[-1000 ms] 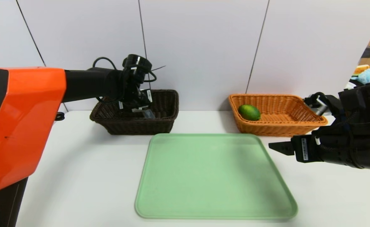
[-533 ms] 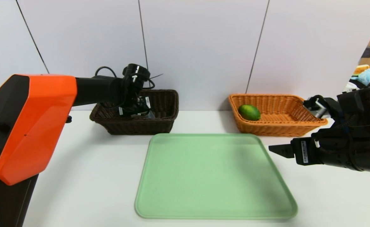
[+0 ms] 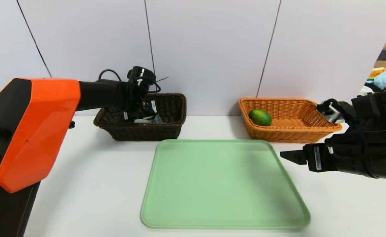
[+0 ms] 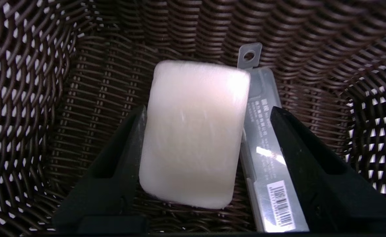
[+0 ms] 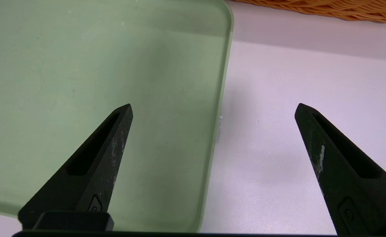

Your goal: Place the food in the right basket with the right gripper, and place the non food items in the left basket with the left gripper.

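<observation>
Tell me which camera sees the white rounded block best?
Left wrist view: the white rounded block shows nearly whole there. The head view shows only a sliver inside the dark brown wicker basket; the right wrist view, none.

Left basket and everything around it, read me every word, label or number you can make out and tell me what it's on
"固超": on the clear case in the left basket; its smaller print is too small to read surely.
Barcode label, same case: digits too small to read surely.
White labels on the left gripper and right gripper: unreadable.
</observation>
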You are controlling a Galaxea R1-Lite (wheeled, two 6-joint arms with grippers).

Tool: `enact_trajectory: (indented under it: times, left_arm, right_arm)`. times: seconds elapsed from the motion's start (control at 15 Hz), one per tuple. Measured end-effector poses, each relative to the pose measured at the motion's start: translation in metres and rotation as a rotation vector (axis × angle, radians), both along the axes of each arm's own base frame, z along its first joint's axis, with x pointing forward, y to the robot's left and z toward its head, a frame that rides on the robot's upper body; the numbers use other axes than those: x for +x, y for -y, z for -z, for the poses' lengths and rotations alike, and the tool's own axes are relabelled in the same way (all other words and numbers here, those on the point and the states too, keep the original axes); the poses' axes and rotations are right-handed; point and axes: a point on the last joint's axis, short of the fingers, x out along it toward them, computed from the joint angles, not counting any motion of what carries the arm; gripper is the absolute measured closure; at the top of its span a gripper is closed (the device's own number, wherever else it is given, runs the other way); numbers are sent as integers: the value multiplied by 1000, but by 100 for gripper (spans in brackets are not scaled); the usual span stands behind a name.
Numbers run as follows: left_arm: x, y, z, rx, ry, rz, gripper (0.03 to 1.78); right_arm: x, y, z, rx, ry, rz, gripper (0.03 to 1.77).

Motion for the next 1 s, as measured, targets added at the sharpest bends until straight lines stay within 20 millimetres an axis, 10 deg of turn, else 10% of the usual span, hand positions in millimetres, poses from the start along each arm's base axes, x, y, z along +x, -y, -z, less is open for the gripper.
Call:
enact_trajectory:
  times: [0.53,1.0]
  left_arm:
    - [-34,-10,-69,-25,114,10,23]
    - [-122,-35,-136,-11,50,-2,16]
  right_arm:
    - [-4,1,-8,14,31,3,10]
    - [-25,9,-41,54,167,-3,10]
